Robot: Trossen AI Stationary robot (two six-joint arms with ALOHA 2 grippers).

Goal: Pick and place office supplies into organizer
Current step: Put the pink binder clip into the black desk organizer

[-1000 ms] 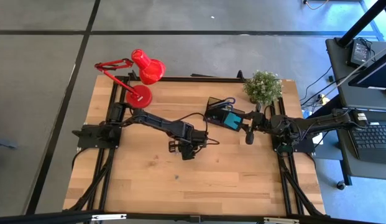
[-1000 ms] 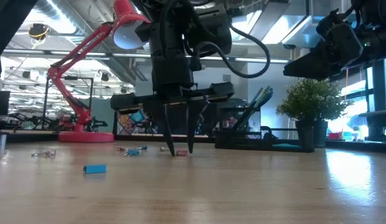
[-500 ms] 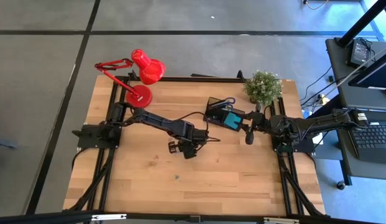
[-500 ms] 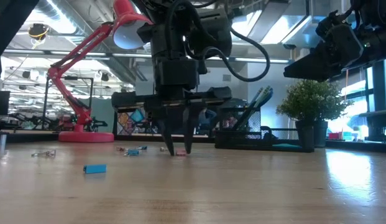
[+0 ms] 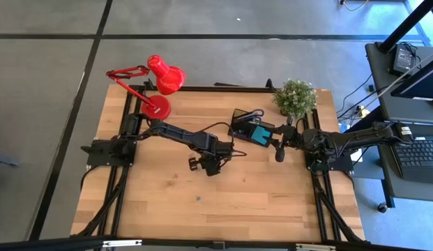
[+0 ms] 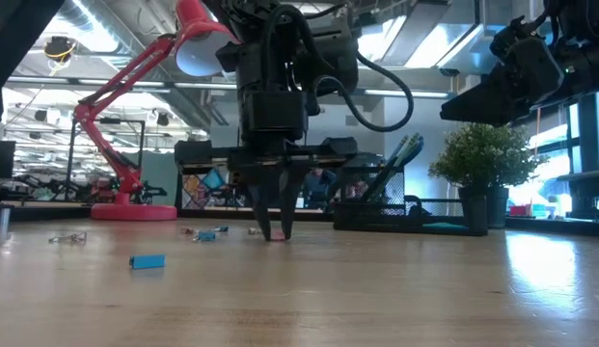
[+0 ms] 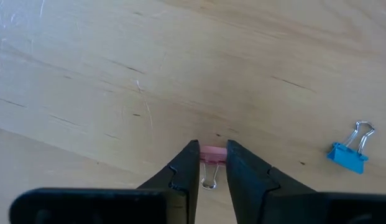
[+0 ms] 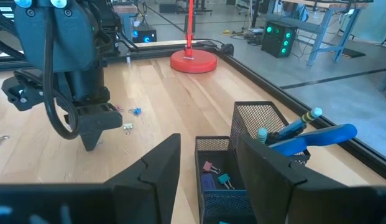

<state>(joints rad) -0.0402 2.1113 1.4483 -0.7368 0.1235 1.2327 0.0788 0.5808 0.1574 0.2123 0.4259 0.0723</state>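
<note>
A small pink binder clip (image 7: 211,153) lies on the wooden table near its middle. My left gripper (image 7: 211,152) points down over it with a finger on each side, its tips at the tabletop (image 6: 275,234). The black mesh organizer (image 5: 251,129) stands at the far right, with blue-handled scissors (image 8: 317,137) and pens upright in it. A few small clips lie in its front tray (image 8: 217,177). My right gripper (image 8: 208,140) hangs open beside the organizer and holds nothing. My left gripper pinches the pink binder clip by its two opposite sides (image 7: 202,153) between its fingertips, coming from above and pointing down. The clip lies on the table, and its wire handle (image 7: 209,179) sticks out between the fingers.
A blue binder clip (image 7: 348,154) lies close by, and more small clips (image 6: 147,261) (image 6: 207,234) are scattered on the left half. A red desk lamp (image 5: 160,87) stands at the far left and a potted plant (image 5: 295,97) at the far right.
My left gripper has drawn its fingers together around the pink clip and has rolled a little at the wrist. It has stayed over the same spot. The clip has stayed on the table.
</note>
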